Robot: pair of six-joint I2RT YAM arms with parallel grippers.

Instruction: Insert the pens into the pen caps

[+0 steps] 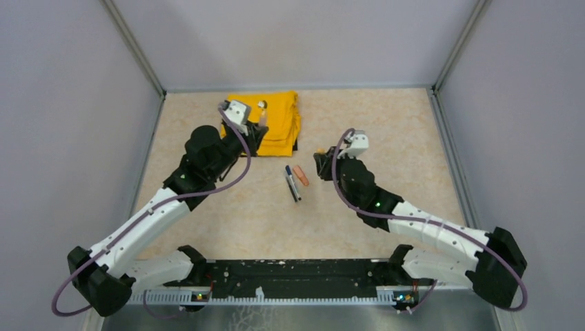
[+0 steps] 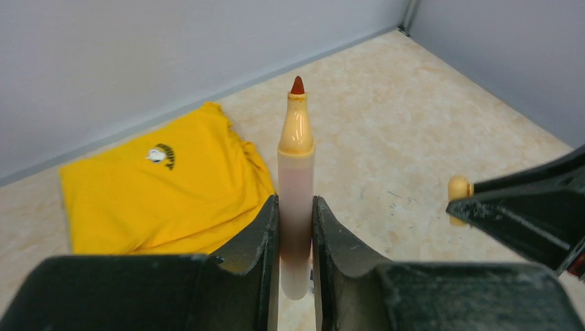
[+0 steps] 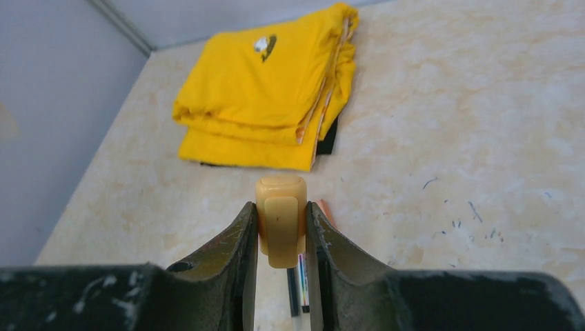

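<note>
The left gripper (image 2: 295, 207) is nearly closed and pinches an orange marker (image 2: 296, 138) low on its barrel. This leaves the red tip and most of the body sticking out past the fingers, probably so there is bare length to slide into a cap. It hangs above the near right corner of the yellow cloth (image 1: 272, 114), far and left of centre. The right gripper (image 3: 281, 207) is closed about as far and clamps the light orange cap (image 3: 281, 227) across its sides, so the cap's ends are not covered. Which end is the mouth can't be told from here. This gripper sits near the middle of the table (image 1: 386, 131), just right of the loose pens (image 1: 292, 185) and a short orange piece (image 1: 300, 176) lying there side by side. In the left wrist view the cap shows off to the right of the marker tip, apart from it and not in line. The joining step has therefore not begun. It likely calls for bringing the two arms together above the table and lining the tip up with the cap's opening. Since each grip is narrow, a push slightly off axis could twist the marker or cap between the fingers.
</note>
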